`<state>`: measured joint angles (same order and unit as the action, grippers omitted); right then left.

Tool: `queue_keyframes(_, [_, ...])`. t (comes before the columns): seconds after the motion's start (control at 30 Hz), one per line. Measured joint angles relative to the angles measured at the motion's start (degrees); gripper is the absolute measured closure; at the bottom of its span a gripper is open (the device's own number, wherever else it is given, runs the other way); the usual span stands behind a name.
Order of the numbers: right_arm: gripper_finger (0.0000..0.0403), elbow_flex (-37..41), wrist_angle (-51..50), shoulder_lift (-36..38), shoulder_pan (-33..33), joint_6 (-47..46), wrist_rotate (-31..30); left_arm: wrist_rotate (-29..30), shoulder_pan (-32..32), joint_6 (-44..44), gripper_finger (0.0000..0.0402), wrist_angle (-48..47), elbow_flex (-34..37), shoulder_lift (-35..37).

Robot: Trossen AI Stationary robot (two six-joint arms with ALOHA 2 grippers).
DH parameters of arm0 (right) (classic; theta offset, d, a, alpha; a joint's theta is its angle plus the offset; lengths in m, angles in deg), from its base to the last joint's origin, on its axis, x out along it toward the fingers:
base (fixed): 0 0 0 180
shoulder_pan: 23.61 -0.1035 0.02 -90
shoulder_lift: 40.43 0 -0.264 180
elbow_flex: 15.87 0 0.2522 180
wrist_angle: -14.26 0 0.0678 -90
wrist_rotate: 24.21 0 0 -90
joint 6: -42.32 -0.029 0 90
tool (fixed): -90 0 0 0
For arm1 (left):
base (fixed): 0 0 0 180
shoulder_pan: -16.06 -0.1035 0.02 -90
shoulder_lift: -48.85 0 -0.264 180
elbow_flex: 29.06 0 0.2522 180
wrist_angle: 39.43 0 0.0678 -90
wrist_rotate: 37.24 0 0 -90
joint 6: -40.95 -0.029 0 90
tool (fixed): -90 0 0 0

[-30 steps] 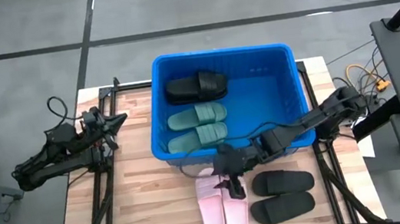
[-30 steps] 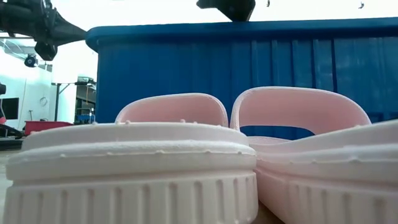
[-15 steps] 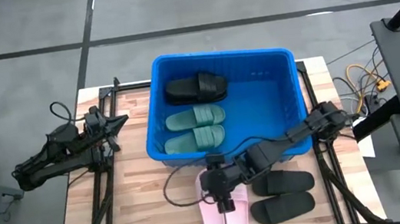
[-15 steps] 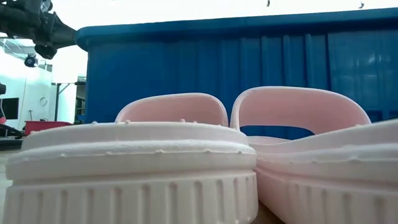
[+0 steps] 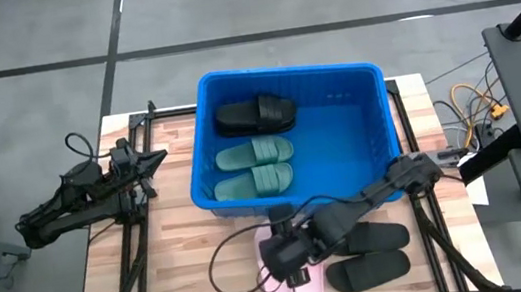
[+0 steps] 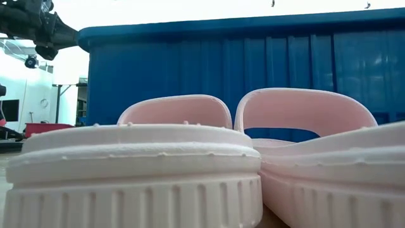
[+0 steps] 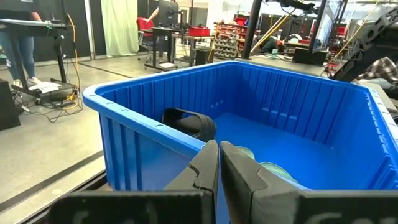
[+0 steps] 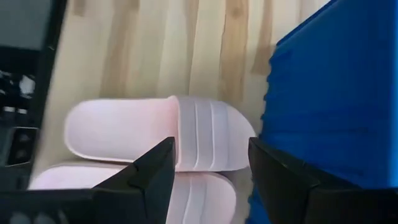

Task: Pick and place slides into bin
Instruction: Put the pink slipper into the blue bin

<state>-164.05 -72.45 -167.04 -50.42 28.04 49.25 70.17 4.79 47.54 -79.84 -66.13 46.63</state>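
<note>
The pink pair point(image 5: 304, 286) lies on the table's near middle, soles down, and fills the low view point(image 6: 158, 158). My right gripper point(image 5: 281, 262) is part open well above it, and its two fingers frame the pair in the right wrist view point(image 8: 208, 168), over the strap point(image 8: 205, 140) of one pink slide. The blue bin point(image 5: 286, 74) stands at the far middle and holds a black slide point(image 5: 256, 114) and the green pair point(image 5: 257, 165). A black pair point(image 5: 368, 255) lies on the table to the right of the pink pair. My left gripper point(image 5: 157, 157) is shut and waits left of the bin.
The bin's near wall point(image 8: 336, 93) stands close beside my right gripper. Dark frame rails point(image 5: 138, 253) run along the table's left and right sides. A cable point(image 5: 222, 272) loops on the wood left of the pink pair.
My right gripper has gone from the bin's near wall toward the table's near edge and a little left, high over the pink pair, and stays part open. The bin's outline has shifted slightly in the low view. The slides lie as before.
</note>
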Motion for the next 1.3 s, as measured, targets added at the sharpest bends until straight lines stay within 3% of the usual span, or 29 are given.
queue_keyframes(0.5, [0.022,0.1,1.6,-10.8,-1.9,2.6,1.9,0.0,0.0,0.2,0.04,0.0,0.0,0.0])
queue_keyframes(0.73, [0.0231,0.2,1.6,-14.3,-2.1,1.4,-1.5,0.0,0.0,0.2,0.04,-0.1,0.0,0.0])
queue_keyframes(0.87, [0.0236,0.5,1.2,-15.2,-2.1,1.0,-2.2,0.0,0.0,0.4,0.04,0.0,0.0,0.0])
queue_keyframes(1.07, [0.0247,0.8,-0.8,-15.4,-2.2,-2.0,-9.5,0.0,0.0,0.5,0.04,0.0,0.0,0.0])
queue_keyframes(1.3, [0.0259,2.5,-0.1,-15.4,-2.1,-1.8,-6.3,0.0,0.0,0.5,0.04,0.0,0.0,0.0])
